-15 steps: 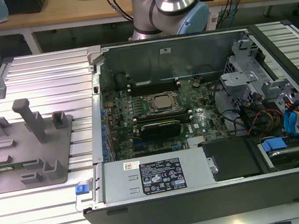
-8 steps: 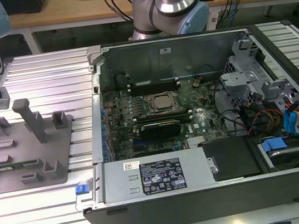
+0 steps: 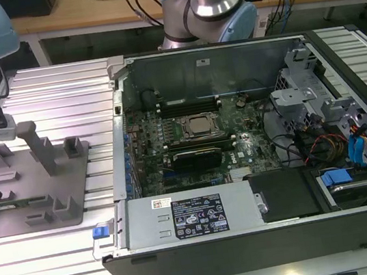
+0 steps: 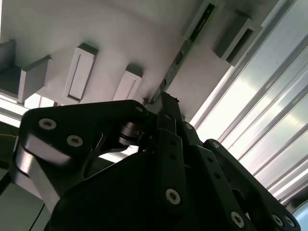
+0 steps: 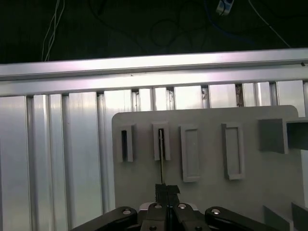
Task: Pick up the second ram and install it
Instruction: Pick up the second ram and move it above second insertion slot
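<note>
Green, thin circuit-board stick [image 5: 162, 168] standing in the grey plastic fixture [image 5: 207, 192]
The black metal hand [image 5: 166, 188] has its fingers together, above one end of the stick. The stick stands edge-on in a slotted block of the fixture, on the ribbed aluminium worktop [image 5: 62, 159] — at the exterior view's left.

Pincers: we count one pincer [image 5: 167, 190].
Ram sticks: we count one, the second ram [image 5: 162, 154], running straight out from under the pincer's tips.
Slot blocks: we count four slot blocks [image 5: 233, 150] in a row just beyond the pincer.
Fixtures: one grey fixture [image 5: 207, 202] under the pincer.
Computer cases: one computer case [image 3: 214, 67], well apart from the pincer.
</note>
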Robot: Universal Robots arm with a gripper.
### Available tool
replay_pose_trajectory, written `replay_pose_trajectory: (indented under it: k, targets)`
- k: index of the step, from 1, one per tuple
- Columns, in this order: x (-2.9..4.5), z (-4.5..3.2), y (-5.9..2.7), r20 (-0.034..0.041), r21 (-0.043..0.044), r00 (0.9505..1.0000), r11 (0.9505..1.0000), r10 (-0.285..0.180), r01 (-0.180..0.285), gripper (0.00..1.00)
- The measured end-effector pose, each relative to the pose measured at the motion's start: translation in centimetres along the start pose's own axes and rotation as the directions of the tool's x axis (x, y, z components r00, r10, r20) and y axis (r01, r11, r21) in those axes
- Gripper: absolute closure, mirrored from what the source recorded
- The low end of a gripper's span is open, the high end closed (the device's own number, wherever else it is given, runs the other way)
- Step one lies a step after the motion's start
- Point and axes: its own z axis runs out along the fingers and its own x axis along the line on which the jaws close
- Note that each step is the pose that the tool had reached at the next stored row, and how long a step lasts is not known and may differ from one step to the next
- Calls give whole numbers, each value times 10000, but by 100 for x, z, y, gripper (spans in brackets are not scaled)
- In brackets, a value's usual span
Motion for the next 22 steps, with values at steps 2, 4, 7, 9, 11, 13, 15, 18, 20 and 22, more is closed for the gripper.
replay_pose_trajectory:
  k: [2,4,7,9,11,13,15,18,20,22]
  targets:
    - [0,42,-1,-12,1,10000,10000,3,-3,92]
    - [0,41,-1,-21,-2,10000,10000,3,-3,92]
    - [0,43,-1,-29,0,10000,10000,4,-4,91]
    - [0,43,-1,-37,1,10000,10000,4,-4,79]
    - [0,64,-1,-78,2,9997,9997,-235,235,72]
    - [-8,125,2,-129,1,9974,9975,-709,709,72]
    - [-14,170,12,-149,-2,9955,9956,-935,935,72]
    - [-38,240,17,-186,-2,9937,9939,-1103,1103,72]
    - [-38,240,17,-190,-4,9936,9937,-1117,1117,72]
    - [-38,240,17,-190,-4,9935,9937,-1118,1118,72]
